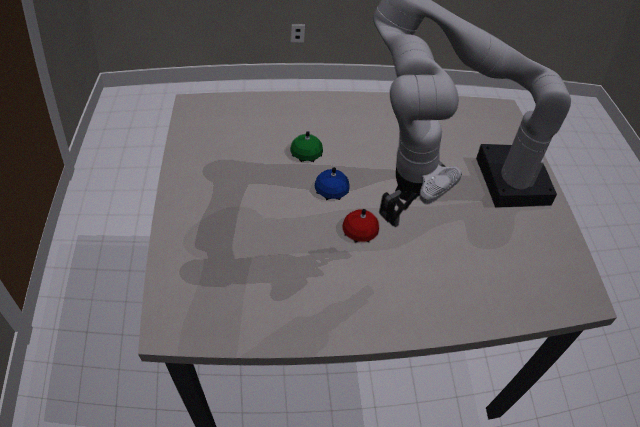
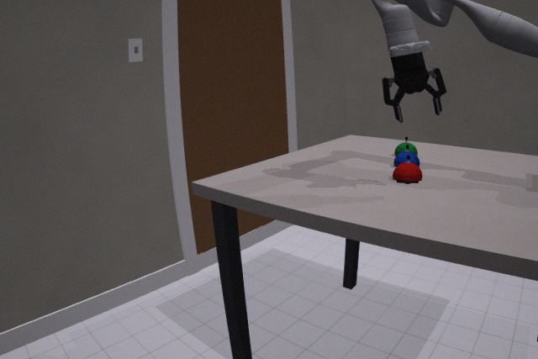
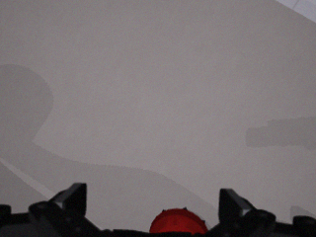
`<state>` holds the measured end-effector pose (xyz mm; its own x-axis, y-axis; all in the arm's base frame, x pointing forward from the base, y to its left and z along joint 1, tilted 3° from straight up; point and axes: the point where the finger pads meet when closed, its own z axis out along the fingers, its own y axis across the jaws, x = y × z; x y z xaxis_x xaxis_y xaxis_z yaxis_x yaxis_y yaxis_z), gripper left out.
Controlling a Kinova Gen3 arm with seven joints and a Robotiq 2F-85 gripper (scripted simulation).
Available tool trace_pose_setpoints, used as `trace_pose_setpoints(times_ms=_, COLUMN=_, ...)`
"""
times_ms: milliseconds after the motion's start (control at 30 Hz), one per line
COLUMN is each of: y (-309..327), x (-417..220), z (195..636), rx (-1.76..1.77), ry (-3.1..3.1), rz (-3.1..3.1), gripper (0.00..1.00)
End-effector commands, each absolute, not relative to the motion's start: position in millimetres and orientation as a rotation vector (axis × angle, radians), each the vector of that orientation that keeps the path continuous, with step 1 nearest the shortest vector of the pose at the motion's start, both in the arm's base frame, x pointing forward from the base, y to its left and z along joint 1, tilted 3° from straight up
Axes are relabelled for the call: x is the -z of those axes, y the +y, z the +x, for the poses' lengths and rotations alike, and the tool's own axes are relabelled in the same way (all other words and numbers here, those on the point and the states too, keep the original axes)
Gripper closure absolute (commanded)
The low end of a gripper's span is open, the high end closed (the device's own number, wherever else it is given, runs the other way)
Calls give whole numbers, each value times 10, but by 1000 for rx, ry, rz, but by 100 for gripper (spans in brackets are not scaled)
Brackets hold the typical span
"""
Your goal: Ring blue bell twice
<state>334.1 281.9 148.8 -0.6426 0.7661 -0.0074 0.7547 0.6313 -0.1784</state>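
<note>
Below the raised gripper — fingers spread wide, holding nothing — sits the red bell, untouched.

The gripper, fingers spread wide w/ nothing between, hangs well above the table w/ open air beneath. The blue bell sits mid-row, hemmed by the green bell on the far side and the red bell on the near side (only small gaps between). From above its button is unobstructed. The red bell lies closest to the fingers.
</note>
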Motion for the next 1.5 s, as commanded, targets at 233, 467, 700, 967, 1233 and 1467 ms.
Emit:
trace_pose_setpoints(times_ms=233, y=2726, x=-1468, z=3449, rx=-239, ry=-2763, rz=-1314, gripper=0)
trace_pose_setpoints(times_ms=467, y=2634, x=-1440, z=3560, rx=-219, ry=-2758, rz=-1322, gripper=0)
trace_pose_setpoints(times_ms=700, y=2541, x=-1412, z=3665, rx=-200, ry=-2752, rz=-1331, gripper=0)
trace_pose_setpoints(times_ms=967, y=2446, x=-1386, z=3766, rx=-181, ry=-2748, rz=-1340, gripper=0)
trace_pose_setpoints(times_ms=1233, y=2446, x=-1386, z=3766, rx=-181, ry=-2748, rz=-1340, gripper=0)
trace_pose_setpoints(times_ms=1467, y=2351, x=-1361, z=3860, rx=-163, ry=-2743, rz=-1348, gripper=0)
